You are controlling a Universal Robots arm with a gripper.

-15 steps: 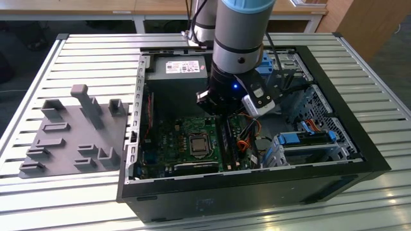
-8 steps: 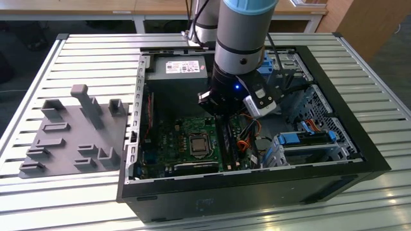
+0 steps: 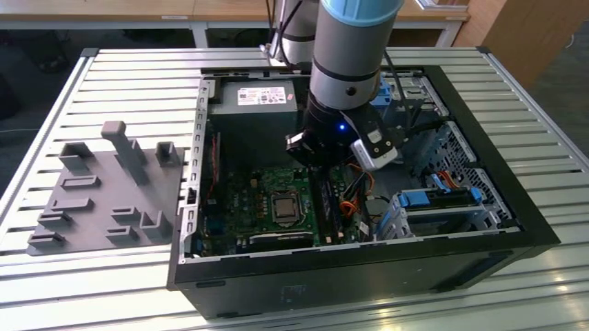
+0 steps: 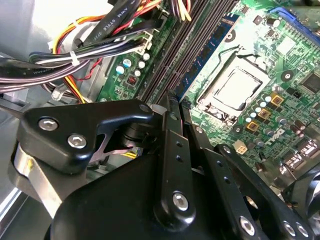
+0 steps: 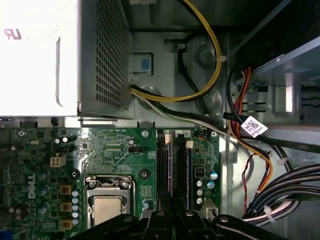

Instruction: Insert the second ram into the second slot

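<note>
A thin blue ram [image 4: 212,42] stands upright in the row of memory slots [image 5: 165,165] on the green motherboard [image 3: 276,207], beside the CPU socket [image 4: 235,87]. Its blue edge also shows in the first wrist view, ram [image 5: 189,170]. My gripper [image 4: 172,102] is down inside the open computer case [image 3: 478,179], directly over the far end of these slots. Its black fingers [image 5: 160,220] are pressed together and shut. No thin stick lies between them, but I cannot tell whether the tips touch the slots.
A power supply [image 3: 253,96] fills the case's far end, with yellow and black cables [image 5: 210,75] running from it. Bundled cables [image 4: 100,40] lie close beside the slots. Blue drive brackets [image 3: 442,200] sit at the exterior view's right. A grey fixture block [image 3: 101,193] rests on the slatted table.
</note>
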